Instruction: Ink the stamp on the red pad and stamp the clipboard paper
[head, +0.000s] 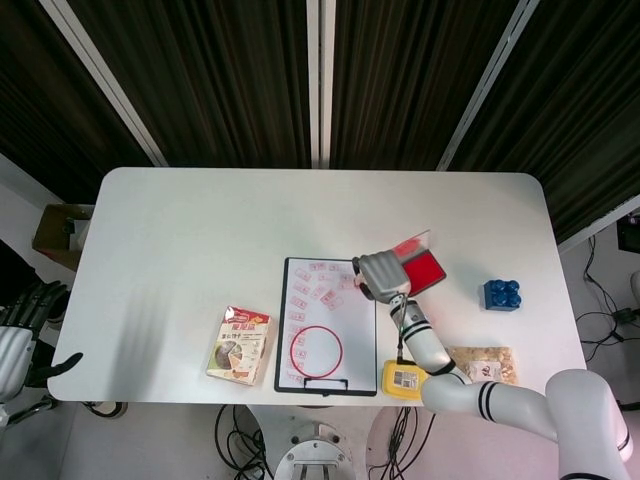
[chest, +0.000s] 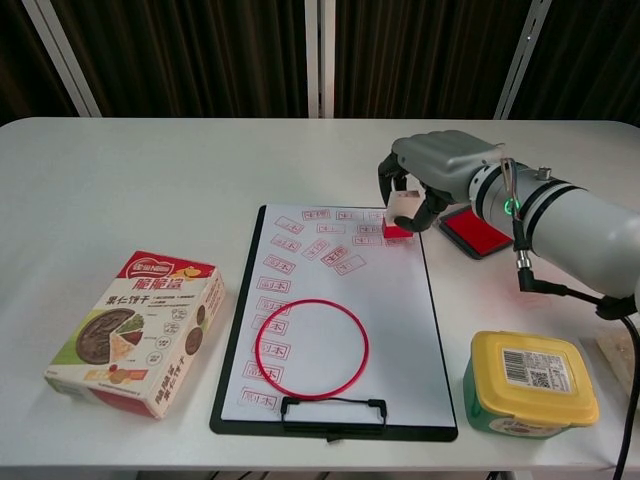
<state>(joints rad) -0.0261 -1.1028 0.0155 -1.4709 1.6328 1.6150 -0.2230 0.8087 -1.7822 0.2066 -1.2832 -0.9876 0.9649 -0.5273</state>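
Note:
My right hand (chest: 437, 164) grips a small stamp (chest: 401, 213) with a red base. It holds the stamp upright over the top right corner of the clipboard paper (chest: 340, 300); I cannot tell whether the base touches the sheet. Many red stamp marks cover the paper, and a red ring (chest: 311, 348) lies on its lower half. The red ink pad (chest: 478, 232) sits open just right of the hand, partly hidden by the wrist. In the head view the right hand (head: 378, 272) is at the clipboard's (head: 325, 325) upper right, and my left hand (head: 18, 342) hangs off the table's left edge, holding nothing.
A snack box (chest: 138, 332) lies left of the clipboard. A yellow lidded tub (chest: 530, 385) stands at the front right under my right forearm. A blue block (head: 502, 293) and a snack packet (head: 482, 363) lie further right.

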